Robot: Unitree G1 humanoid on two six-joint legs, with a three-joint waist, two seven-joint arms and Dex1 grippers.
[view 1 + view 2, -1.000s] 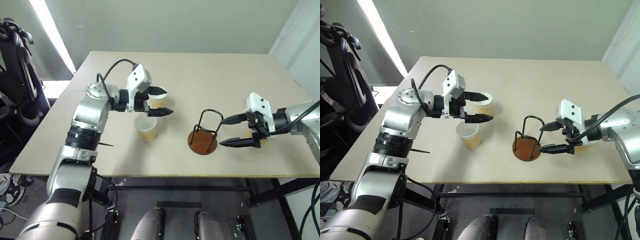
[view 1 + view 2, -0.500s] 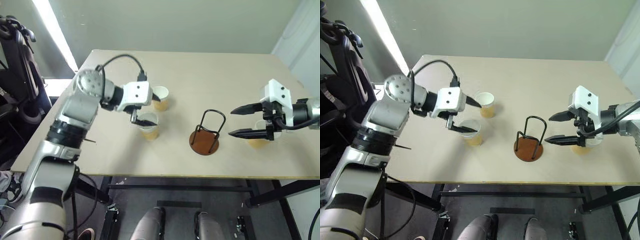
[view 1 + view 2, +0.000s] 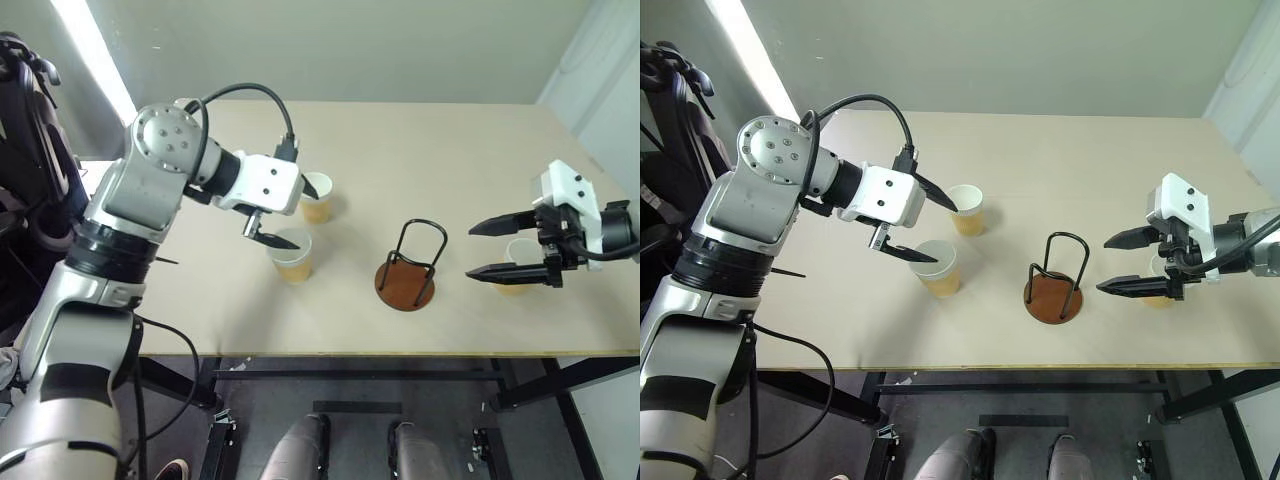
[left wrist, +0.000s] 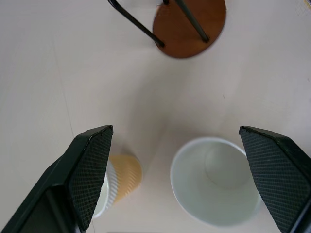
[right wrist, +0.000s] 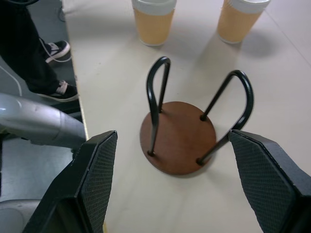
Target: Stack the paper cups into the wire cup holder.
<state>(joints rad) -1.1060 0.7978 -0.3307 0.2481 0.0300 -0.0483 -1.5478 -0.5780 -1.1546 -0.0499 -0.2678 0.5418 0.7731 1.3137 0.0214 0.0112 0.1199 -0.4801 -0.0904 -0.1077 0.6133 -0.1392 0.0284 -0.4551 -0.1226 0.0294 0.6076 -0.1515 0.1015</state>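
Observation:
Two tan paper cups stand upright left of centre, one farther back (image 3: 316,196) and one nearer (image 3: 292,256). My left gripper (image 3: 290,212) hangs open just above them, one finger over the other, holding nothing; the left wrist view looks down into the near cup (image 4: 214,187) with the far cup (image 4: 125,175) beside it. The wire cup holder (image 3: 406,283), brown disc with black loops, stands empty mid-table. My right gripper (image 3: 471,252) is open to its right, apart from it, and half hides a third cup (image 3: 518,250). The holder (image 5: 177,136) lies ahead of the right fingers.
The pale table (image 3: 420,150) has bare room at the back and centre. Its front edge runs close below the holder. A black chair-like frame (image 3: 30,110) stands off the left side. A person's dark trouser legs and shoes (image 5: 56,48) show beyond the table edge.
My left gripper has rolled so its fingers stand one above the other, and has moved across from beside the far cup to over the near cup. My right gripper has drawn back to the right, away from the holder.

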